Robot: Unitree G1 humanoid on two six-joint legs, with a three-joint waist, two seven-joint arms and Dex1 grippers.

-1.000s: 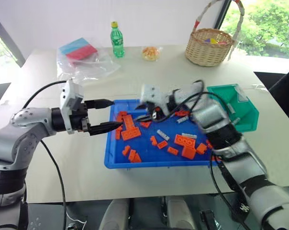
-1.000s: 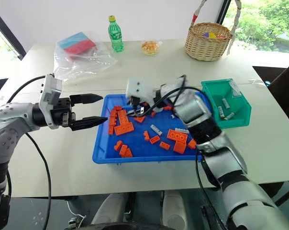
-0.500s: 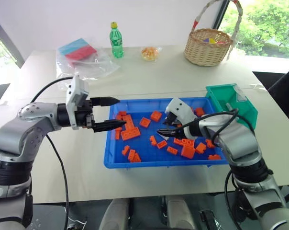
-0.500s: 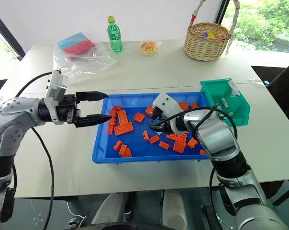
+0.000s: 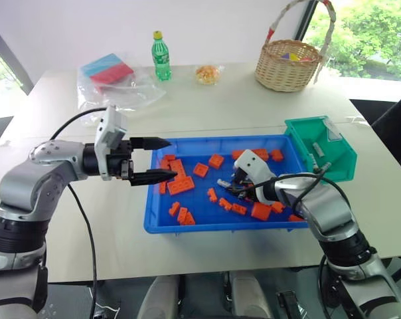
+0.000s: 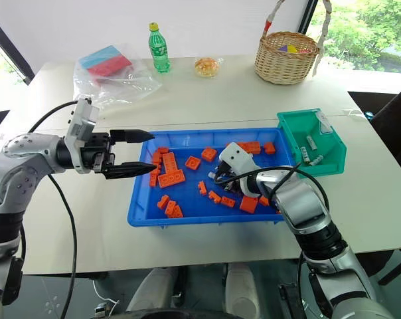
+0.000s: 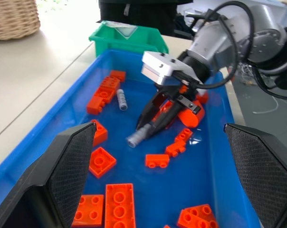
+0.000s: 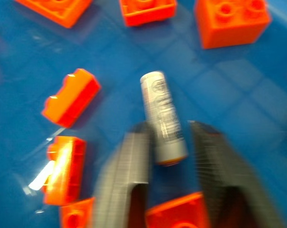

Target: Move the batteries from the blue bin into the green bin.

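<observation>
The blue bin (image 5: 214, 228) lies in the middle of the table, strewn with orange bricks (image 5: 180, 185). My right gripper (image 5: 226, 185) reaches down into it, closing around a silver battery (image 7: 136, 137) that lies on the bin floor. That battery (image 8: 160, 107) sits between the two fingers (image 8: 134, 156). Another battery (image 7: 121, 99) lies loose near the bin's far end. The green bin (image 5: 340, 163) stands at the blue bin's right end with batteries (image 6: 311, 141) inside. My left gripper (image 5: 168, 158) hovers open over the blue bin's left edge, holding nothing.
At the back of the table stand a wicker basket (image 5: 288, 66), a green bottle (image 5: 162, 56), a small snack packet (image 5: 208, 73) and a clear plastic bag (image 5: 114, 80) with pink and blue items.
My right gripper came down toward the right side of the blue bin and began closing around a battery on its floor. The left gripper stayed about where it was, open.
</observation>
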